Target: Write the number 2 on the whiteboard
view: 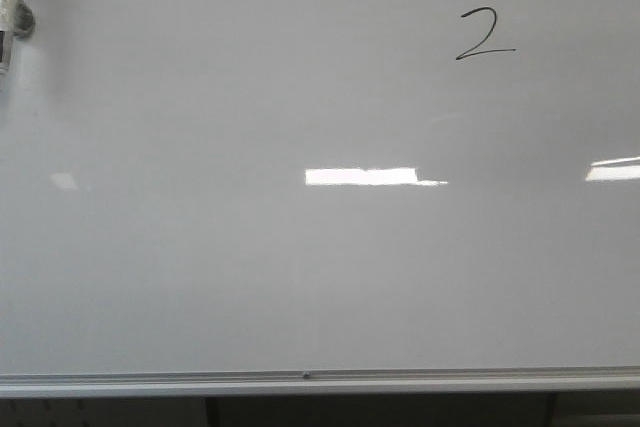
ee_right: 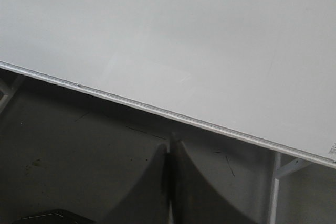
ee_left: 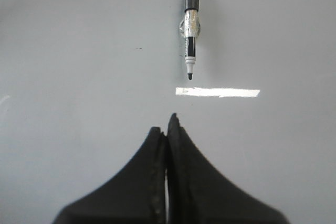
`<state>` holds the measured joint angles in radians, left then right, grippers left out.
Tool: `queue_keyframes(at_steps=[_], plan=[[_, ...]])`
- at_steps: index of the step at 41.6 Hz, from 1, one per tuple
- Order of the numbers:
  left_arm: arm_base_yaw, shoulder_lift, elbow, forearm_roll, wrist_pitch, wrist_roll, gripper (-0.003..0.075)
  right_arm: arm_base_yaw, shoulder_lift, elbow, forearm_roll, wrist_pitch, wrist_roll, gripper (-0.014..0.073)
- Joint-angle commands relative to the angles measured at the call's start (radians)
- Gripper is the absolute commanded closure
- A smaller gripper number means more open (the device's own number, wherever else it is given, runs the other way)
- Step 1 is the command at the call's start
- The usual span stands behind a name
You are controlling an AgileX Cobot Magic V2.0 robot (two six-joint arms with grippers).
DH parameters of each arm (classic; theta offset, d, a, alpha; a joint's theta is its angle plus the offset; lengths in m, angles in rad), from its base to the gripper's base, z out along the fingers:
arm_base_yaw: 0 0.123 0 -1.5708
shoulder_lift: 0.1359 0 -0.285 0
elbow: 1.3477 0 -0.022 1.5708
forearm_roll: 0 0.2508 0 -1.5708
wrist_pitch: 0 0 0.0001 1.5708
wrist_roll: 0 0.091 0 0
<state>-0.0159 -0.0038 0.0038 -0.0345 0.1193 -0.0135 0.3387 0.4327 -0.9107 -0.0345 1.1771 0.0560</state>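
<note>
A thin black number 2 (view: 485,34) is drawn at the upper right of the whiteboard (view: 250,277). A black marker (view: 12,2) with a taped barrel lies on the board at the far left corner, uncapped; in the left wrist view the marker (ee_left: 191,22) lies beyond my fingers, tip pointing toward them. My left gripper (ee_left: 167,124) is shut and empty, hovering over the whiteboard (ee_left: 79,77) short of the marker. My right gripper (ee_right: 170,148) is shut and empty, off the near edge of the whiteboard (ee_right: 210,35), over the dark floor. Neither arm shows in the front view.
A silver edge strip (view: 300,381) runs along the board's near side, with dark space below it. Bright rectangular light reflections (view: 362,176) lie on the board's middle and right. A white frame leg (ee_right: 274,192) shows under the board's edge.
</note>
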Motion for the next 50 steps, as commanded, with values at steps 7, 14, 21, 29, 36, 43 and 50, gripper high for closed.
queue_keyframes(at_steps=[7,14,21,29,36,43,50], plan=[[0.0,-0.03,0.037,-0.008,-0.181,0.014,0.0741,-0.005,0.01,-0.018,-0.017,-0.059,-0.006,0.0662],[0.0,-0.03,0.037,-0.008,-0.183,0.051,0.0741,-0.005,0.01,-0.018,-0.017,-0.059,-0.006,0.0662],[0.003,-0.03,0.037,-0.008,-0.179,0.056,0.0741,-0.005,0.01,-0.018,-0.017,-0.059,-0.006,0.0662],[0.048,-0.03,0.037,-0.016,-0.179,0.056,0.0741,-0.005,0.01,-0.018,-0.017,-0.059,-0.006,0.0662],[0.035,-0.03,0.037,-0.05,-0.179,0.056,0.0741,-0.005,0.01,-0.018,-0.017,-0.059,-0.006,0.0662],[0.015,-0.03,0.037,-0.048,-0.177,0.056,0.0741,-0.005,0.01,-0.018,-0.017,-0.059,-0.006,0.0662],[0.015,-0.03,0.037,-0.044,-0.175,0.056,0.0741,-0.005,0.01,-0.018,-0.017,-0.059,-0.006,0.0662]])
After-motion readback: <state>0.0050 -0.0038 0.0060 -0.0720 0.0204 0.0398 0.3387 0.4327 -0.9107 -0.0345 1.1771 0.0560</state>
